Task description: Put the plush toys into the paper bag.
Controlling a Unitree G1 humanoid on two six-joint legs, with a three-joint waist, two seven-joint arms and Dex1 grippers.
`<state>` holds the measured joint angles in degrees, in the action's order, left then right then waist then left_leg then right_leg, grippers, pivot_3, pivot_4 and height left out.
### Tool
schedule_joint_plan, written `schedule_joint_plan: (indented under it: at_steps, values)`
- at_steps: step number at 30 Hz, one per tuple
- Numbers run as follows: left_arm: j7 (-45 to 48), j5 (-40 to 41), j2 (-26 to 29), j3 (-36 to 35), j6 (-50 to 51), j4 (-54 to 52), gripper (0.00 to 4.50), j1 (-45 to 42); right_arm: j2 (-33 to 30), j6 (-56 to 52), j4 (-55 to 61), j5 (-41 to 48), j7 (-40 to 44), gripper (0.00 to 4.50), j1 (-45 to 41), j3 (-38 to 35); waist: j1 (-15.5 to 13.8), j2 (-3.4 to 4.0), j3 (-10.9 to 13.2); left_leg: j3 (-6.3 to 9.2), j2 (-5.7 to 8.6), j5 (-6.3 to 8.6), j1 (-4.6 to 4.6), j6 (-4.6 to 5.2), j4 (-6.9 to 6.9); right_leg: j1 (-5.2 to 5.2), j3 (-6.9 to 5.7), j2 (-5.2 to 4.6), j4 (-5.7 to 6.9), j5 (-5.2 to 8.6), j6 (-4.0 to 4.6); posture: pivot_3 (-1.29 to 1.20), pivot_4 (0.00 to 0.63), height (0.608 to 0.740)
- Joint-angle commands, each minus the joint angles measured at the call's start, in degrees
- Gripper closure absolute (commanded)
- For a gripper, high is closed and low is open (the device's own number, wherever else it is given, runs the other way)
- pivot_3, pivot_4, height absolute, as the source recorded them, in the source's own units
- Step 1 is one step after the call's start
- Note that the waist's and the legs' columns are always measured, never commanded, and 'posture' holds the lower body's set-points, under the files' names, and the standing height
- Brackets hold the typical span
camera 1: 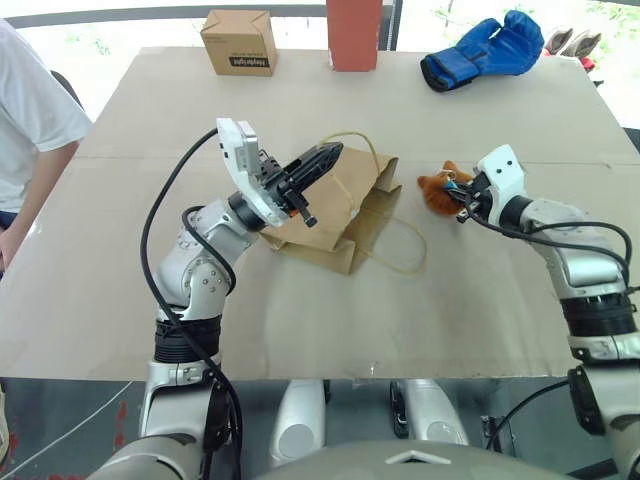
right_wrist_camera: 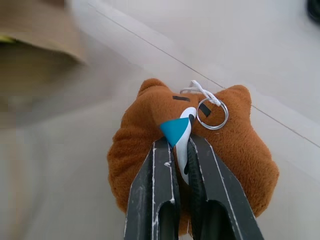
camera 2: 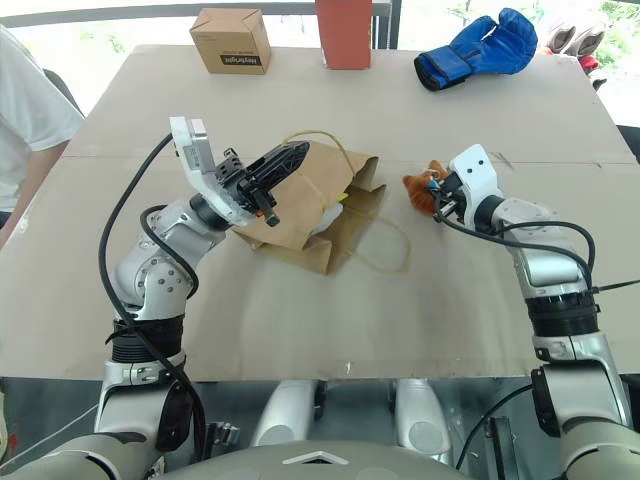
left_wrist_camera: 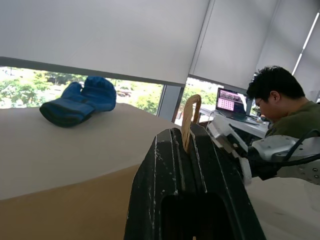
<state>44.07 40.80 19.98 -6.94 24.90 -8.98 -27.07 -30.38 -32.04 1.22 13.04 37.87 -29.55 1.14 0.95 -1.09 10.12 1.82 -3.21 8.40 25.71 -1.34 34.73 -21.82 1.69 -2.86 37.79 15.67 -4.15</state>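
Fingers of the right gripper (right_wrist_camera: pixel 181 170) are pressed together on the blue-and-white patch of the bear's face, so the pinch sits on the stuffed body itself. Beside the patch a metal ring (right_wrist_camera: pixel 212 113) on a white cord is sewn into the crown. The bear looks light and squashy, with fuzzy brown pile that should not slip; my judgement is that the pinch will carry so slight a weight, though the toy may swing or twist under it, and a firmer hold would be across more of the plump body. On the table (camera 1: pixel 300 300) the bear lies at about 3 o'clock from the bag (camera 1: pixel 330 215), near its mouth but apart from it. The left gripper (camera 1: pixel 318 160) is clamped shut on 1 loop handle (left_wrist_camera: pixel 190 117), lifting that side so the mouth gapes toward the bear; the other handle lies slack on the table. Kraft paper is thin and creases easily, so the mouth may sag if the handle is tugged sideways. A pale shape with a touch of yellow shows just inside the mouth in the right eye view, possibly the white toy, but I cannot tell. A glove (camera 1: pixel 485 50) sits far off at 1 o'clock, a box (camera 1: pixel 238 42) at 11 o'clock.
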Motion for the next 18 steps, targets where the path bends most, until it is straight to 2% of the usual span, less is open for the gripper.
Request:
schedule_joint_plan:
  at_steps: [1, 4, 7, 9, 15, 17, 18]
  values:
    - [0.44, 1.22, 0.15, -0.9, -0.33, -1.18, 4.5, -1.93, 0.73, -3.35, 14.21, 5.73, 0.95, 4.47, 2.6, -1.74, 0.0, 0.0, 0.0, 0.01, -0.01, 0.0, 0.0, 0.0, 0.0, 0.0, -0.01, 0.01, 0.01, 0.0, 0.0, 0.0, 0.15, 0.74]
    - [0.61, 1.29, -0.28, -0.61, -0.27, -0.52, 4.5, -3.25, 2.26, -6.8, 20.53, 8.13, 1.22, 4.47, 3.26, 1.78, -0.03, 0.0, 0.0, 0.05, -0.01, 0.0, -0.01, 0.0, -0.01, 0.0, -0.03, 0.02, 0.02, 0.01, 0.01, 0.0, 0.15, 0.74]
    - [1.03, 1.26, -0.64, -0.31, -0.27, 0.08, 4.5, -4.21, 3.52, -7.94, 20.82, 7.4, 1.93, 4.47, 1.9, 6.92, -0.03, 0.0, 0.0, 0.02, -0.01, 0.0, -0.01, -0.01, 0.01, 0.01, -0.02, 0.01, -0.01, 0.01, 0.02, 0.0, 0.15, 0.74]
    - [2.09, 1.17, -0.88, 0.74, -0.26, -0.38, 4.5, -4.19, 5.99, -4.59, 14.59, 3.5, 2.34, 4.47, -1.91, 12.2, -0.07, 0.0, 0.0, 0.03, -0.01, 0.0, -0.01, -0.01, 0.01, 0.01, -0.02, 0.01, -0.01, 0.01, 0.02, 0.0, 0.15, 0.74]
    - [3.06, 1.54, -1.96, 2.5, 0.57, -2.41, 4.5, -2.92, 14.84, 8.57, -6.82, -3.11, 2.4, 4.47, -11.45, 17.37, 0.11, 0.0, 0.01, 0.06, -0.01, -0.01, -0.02, -0.01, 0.03, -0.01, -0.03, 0.03, 0.05, 0.0, 0.01, 0.0, 0.15, 0.74]
    - [2.74, 1.57, -2.09, 2.63, 0.64, -2.97, 4.5, -2.51, 16.81, 10.11, -11.39, -2.67, 3.97, 4.47, -12.82, 17.27, -0.03, -0.01, 0.0, 0.06, -0.01, -0.01, 0.0, -0.01, 0.01, 0.0, -0.04, 0.03, 0.03, 0.0, 0.01, 0.0, 0.15, 0.74]
    - [2.5, 1.59, -2.13, 2.6, 0.65, -3.23, 4.5, -2.28, 17.99, 10.48, -13.37, -1.65, 4.67, 4.19, -13.32, 16.17, -0.13, -0.01, 0.01, 0.06, -0.01, -0.01, 0.0, -0.01, 0.0, 0.0, -0.04, 0.03, 0.02, 0.0, 0.0, 0.0, 0.15, 0.74]
